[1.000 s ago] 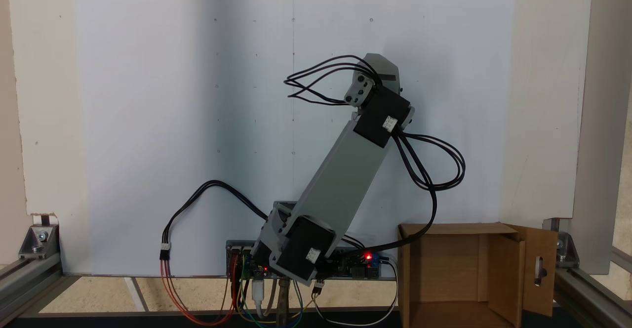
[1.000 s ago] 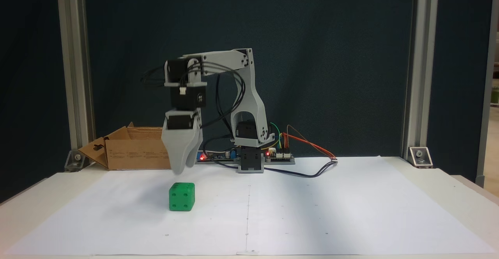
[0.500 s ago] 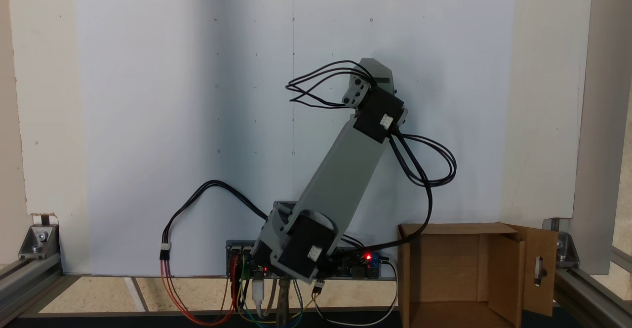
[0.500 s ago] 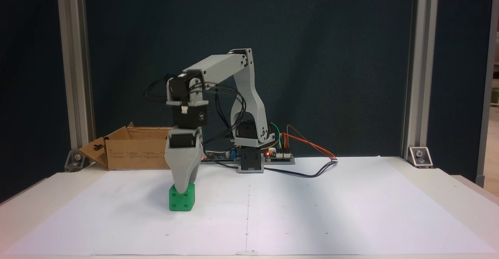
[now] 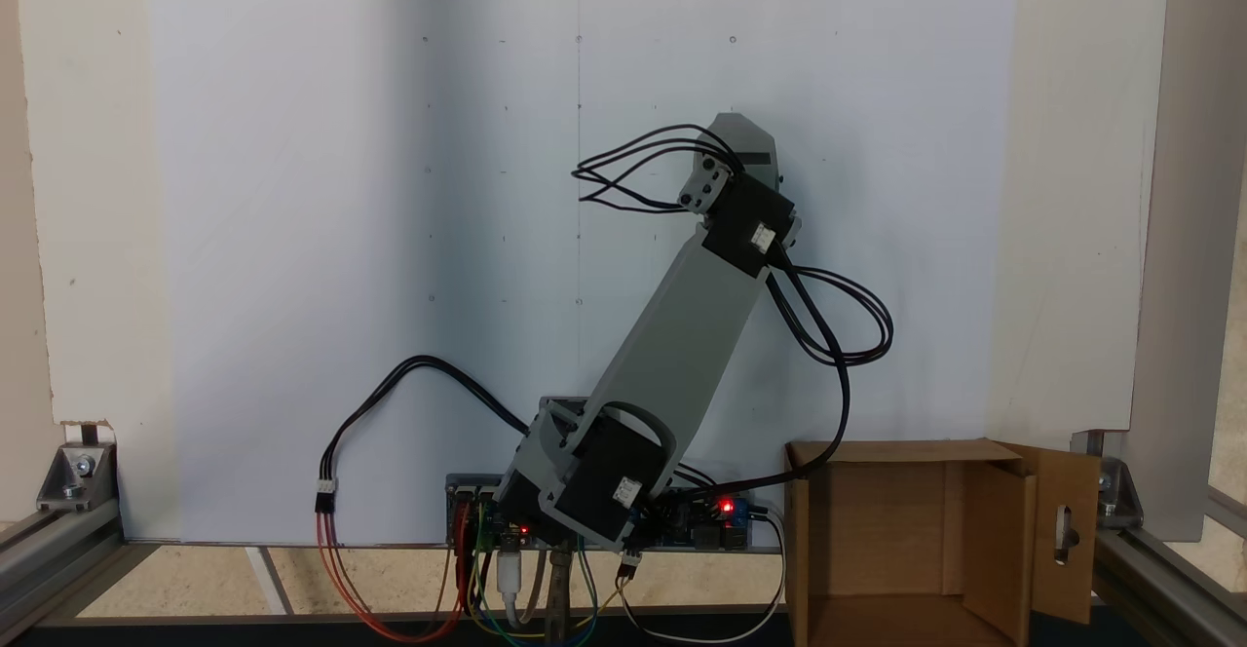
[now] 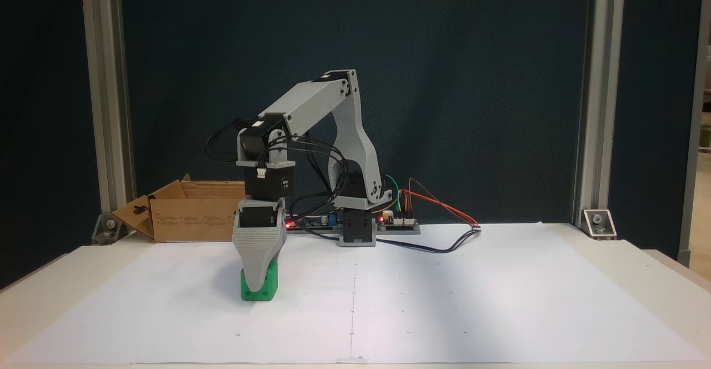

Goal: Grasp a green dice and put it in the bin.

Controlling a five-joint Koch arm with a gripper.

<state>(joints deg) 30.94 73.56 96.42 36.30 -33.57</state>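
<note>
1. The grey plastic gripper (image 6: pixel 258 287) points straight down over the green dice (image 6: pixel 269 287) on the white paper sheet (image 6: pixel 444 291); one tapered jaw covers most of the cube's front face.
2. The second jaw lies behind the first, so whether the tool is parted or closed cannot be told.
3. The bin (image 6: pixel 189 216), brown corrugated cardboard with a slotted flap, stands well behind the dice; in a fixed view the bin (image 5: pixel 877 530) is cut off by the bottom edge.

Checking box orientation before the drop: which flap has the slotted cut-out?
The side flap splayed outward from the bin, rightmost in a fixed view; the other visible flaps look plain.
</note>
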